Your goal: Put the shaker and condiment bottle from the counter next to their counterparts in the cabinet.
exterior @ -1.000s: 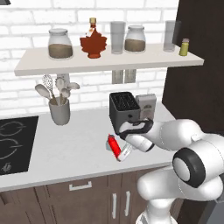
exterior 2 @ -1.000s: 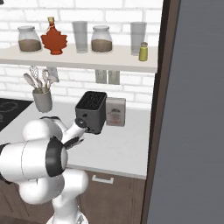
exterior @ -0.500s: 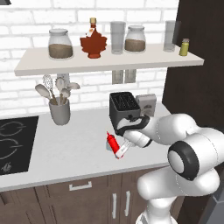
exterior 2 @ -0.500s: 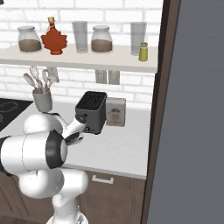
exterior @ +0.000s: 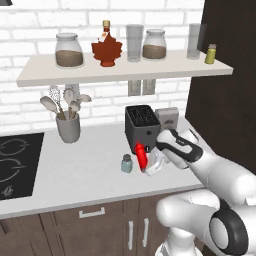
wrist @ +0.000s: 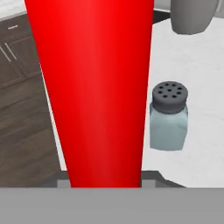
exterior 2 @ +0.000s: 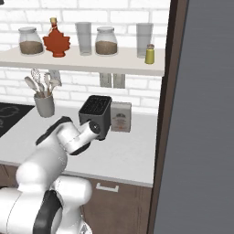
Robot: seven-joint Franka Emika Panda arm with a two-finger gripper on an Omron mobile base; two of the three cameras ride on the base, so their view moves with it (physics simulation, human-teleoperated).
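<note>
Condiment bottle (exterior: 141, 156) beside shaker (exterior: 127, 163)

left of bottle: shaker (exterior: 127, 163) just beside
behind: toaster (exterior: 142, 127) close
counter (exterior: 75, 172) left: open room

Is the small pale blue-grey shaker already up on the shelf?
No, the pale blue-grey shaker stands on the off-white counter beside the red squeeze bottle.
</note>
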